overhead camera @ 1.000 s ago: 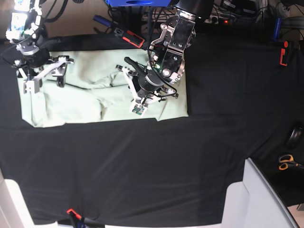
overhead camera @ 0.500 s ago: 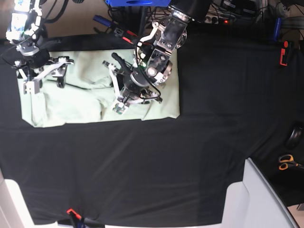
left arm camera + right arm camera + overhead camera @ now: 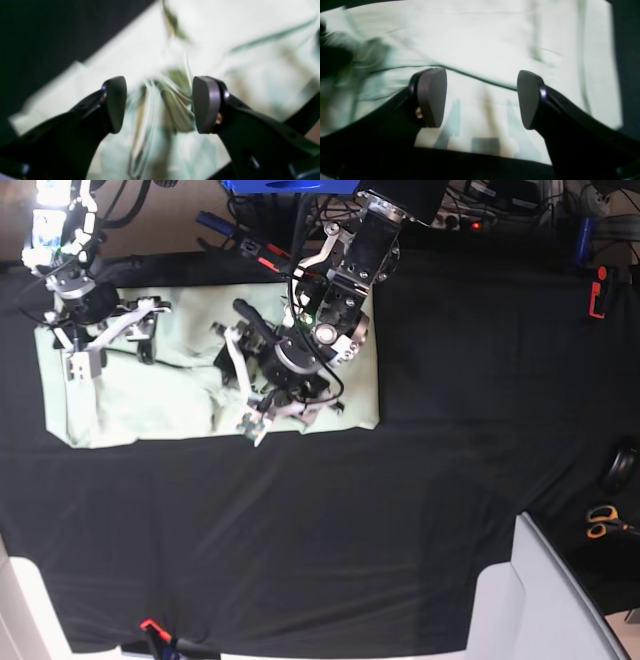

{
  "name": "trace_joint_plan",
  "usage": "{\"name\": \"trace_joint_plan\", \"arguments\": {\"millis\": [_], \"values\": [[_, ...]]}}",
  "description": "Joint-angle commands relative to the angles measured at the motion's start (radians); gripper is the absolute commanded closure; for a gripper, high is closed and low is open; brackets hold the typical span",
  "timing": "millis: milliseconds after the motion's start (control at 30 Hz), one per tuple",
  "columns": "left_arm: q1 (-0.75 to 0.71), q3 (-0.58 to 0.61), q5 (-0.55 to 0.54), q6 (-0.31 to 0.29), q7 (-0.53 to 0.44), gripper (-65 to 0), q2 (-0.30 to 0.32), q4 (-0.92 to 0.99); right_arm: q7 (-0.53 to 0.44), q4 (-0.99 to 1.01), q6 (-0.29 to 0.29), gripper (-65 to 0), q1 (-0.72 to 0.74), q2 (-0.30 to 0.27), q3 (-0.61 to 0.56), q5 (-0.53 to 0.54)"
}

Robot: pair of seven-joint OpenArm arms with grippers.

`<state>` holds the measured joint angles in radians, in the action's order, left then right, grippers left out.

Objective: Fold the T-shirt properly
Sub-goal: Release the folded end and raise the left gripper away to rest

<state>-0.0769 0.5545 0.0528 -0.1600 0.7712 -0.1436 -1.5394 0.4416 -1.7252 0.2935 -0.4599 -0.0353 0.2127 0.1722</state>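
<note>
T-shirt (image 3: 150, 405) lies at the black cloth's (image 3: 330, 550) far left; wide bare cloth nearer and right. Left gripper (image 3: 158, 105) spread over bunched folds, gripping nothing. Right gripper (image 3: 481, 97) spread, empty, above flat fabric.

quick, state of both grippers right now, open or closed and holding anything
Left gripper: open, jaws apart over bunched folds of the pale mint-green cotton T-shirt, gripping nothing.
Right gripper: open, above the flat shirt, holding nothing.

A black table cloth (image 3: 400, 510) bears orange-handled scissors (image 3: 603, 522) at its right edge.
</note>
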Motion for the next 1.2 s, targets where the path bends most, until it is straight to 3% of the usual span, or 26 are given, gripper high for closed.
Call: {"name": "trace_joint_plan", "arguments": {"millis": [0,100,200,267,300,400,467,600,633,700,900,1067,1167], "values": [[0.009,0.005,-0.005,-0.025,-0.014,-42.7,-0.013,-0.028,-0.023,-0.016,-0.001,-42.1,0.002,-0.005,-0.008,0.003],[0.007,0.005,-0.003,-0.103,-0.014,-42.0,-0.013,-0.036,-0.023,-0.016,-0.001,-42.1,0.002,-0.005,-0.025,0.003],[-0.010,-0.014,0.006,-0.102,-0.014,-41.5,-0.013,-0.068,-0.023,-0.020,-0.001,-42.1,0.002,-0.005,-0.028,0.003],[-0.033,-0.084,0.023,-0.100,-0.014,-37.3,0.026,-0.123,-0.023,-0.028,-0.001,-42.1,0.002,-0.007,-0.032,0.003],[-0.045,-0.129,0.043,-0.100,-0.014,-30.7,0.043,-0.154,-0.023,-0.037,-0.001,-41.9,0.002,-0.007,-0.032,0.003],[-0.103,-0.320,0.123,-0.100,-0.014,0.0,0.088,-0.226,-0.014,-0.062,0.000,-39.3,-0.003,-0.010,-0.077,0.002],[-0.145,-0.445,0.172,-0.100,-0.014,0.0,0.108,-0.258,0.012,-0.101,0.002,-31.9,-0.004,-0.041,-0.137,0.002],[-0.242,-0.681,0.267,-0.100,-0.019,0.0,0.161,-0.270,0.081,-0.144,0.059,-2.8,0.006,-0.064,-0.309,0.003],[-0.260,-0.742,0.276,-0.100,-0.019,0.0,0.172,-0.269,0.099,-0.144,0.065,0.0,0.022,-0.058,-0.342,0.003],[-0.291,-0.867,0.281,-0.100,-0.020,0.0,0.180,-0.269,0.130,-0.138,0.068,-2.0,0.043,-0.056,-0.419,0.003],[-0.301,-1.123,0.281,-0.100,-0.020,0.0,0.181,-0.269,0.139,-0.052,0.060,0.0,0.131,-0.012,-0.606,0.003],[-0.301,-1.186,0.289,-0.100,-0.020,0.0,0.180,-0.269,0.181,0.112,0.060,0.0,0.218,0.088,-0.645,-0.004],[-0.303,-1.178,0.284,-0.100,-0.020,0.0,0.180,-0.267,0.181,0.164,0.059,0.0,0.257,0.097,-0.640,-0.006]]}}
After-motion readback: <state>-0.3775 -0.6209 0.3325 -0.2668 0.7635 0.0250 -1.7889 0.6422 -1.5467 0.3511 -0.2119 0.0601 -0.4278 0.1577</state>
